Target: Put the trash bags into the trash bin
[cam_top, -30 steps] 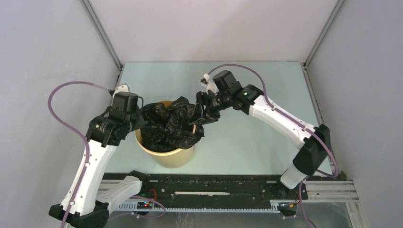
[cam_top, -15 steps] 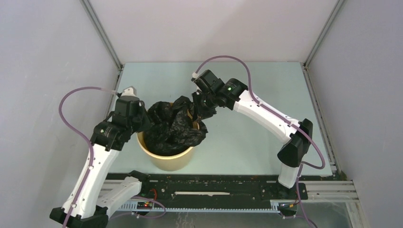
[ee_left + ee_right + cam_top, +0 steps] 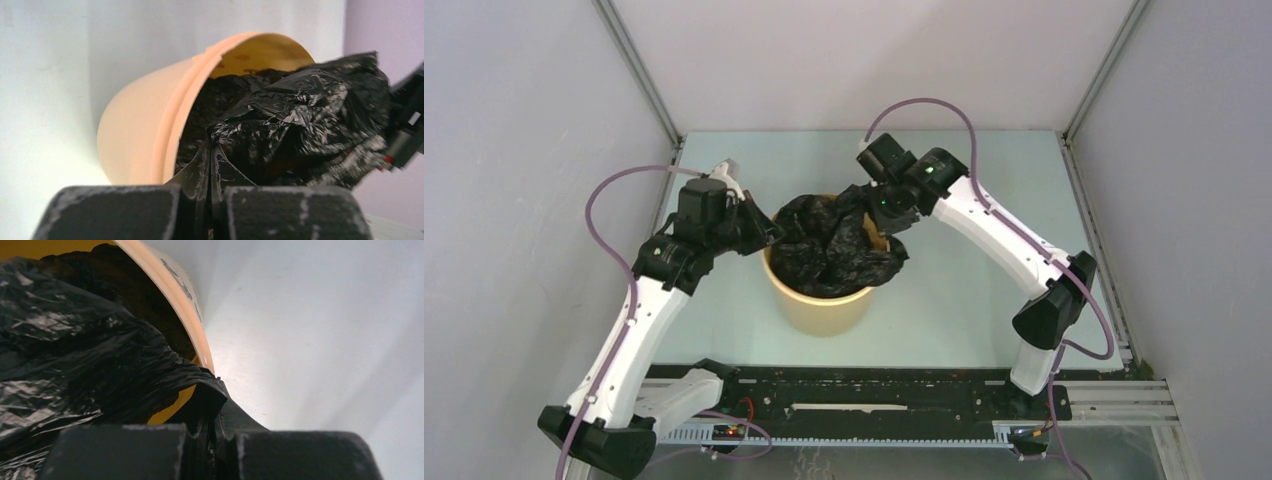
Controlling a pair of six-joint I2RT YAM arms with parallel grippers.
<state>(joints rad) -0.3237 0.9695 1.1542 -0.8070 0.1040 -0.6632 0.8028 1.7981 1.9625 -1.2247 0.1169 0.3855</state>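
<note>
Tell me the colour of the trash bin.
The trash bin is pale peach-orange, yellower inside; the left wrist view shows it best.

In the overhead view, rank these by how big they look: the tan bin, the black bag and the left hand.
Largest: round tan plastic trash bin.
Next: crinkled glossy black plastic bag, nearly as wide.
Smallest: left hand, clearly.

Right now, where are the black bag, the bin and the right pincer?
black bag point(image 3: 836, 252), top view, its crinkled middle.
bin point(image 3: 820, 318), top view, front outer wall.
right pincer point(image 3: 212, 441), right wrist view, between its fingertips.
</note>
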